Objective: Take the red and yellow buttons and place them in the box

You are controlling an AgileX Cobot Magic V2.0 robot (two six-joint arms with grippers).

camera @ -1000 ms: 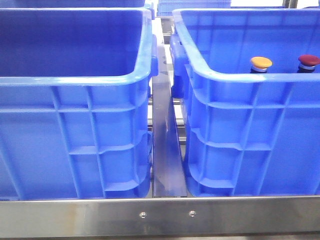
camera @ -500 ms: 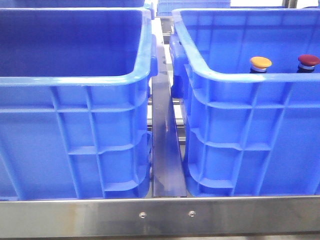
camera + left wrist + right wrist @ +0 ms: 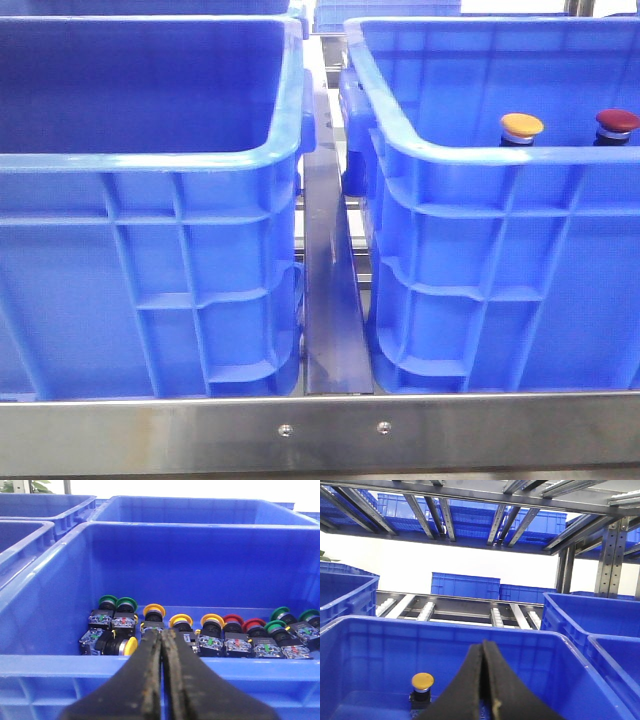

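In the front view, a yellow-orange button and a dark red button stand upright inside the right blue crate. Neither gripper shows in that view. My left gripper is shut and empty, above the near rim of a blue crate. That crate holds a row of several push buttons with yellow, red and green caps. My right gripper is shut and empty, above a blue crate with the yellow-orange button standing in it. The red button is hidden in the right wrist view.
The left blue crate shows nothing inside from the front. A metal rail runs between the two crates, and a steel bar crosses in front. More blue crates and shelf rollers stand behind.
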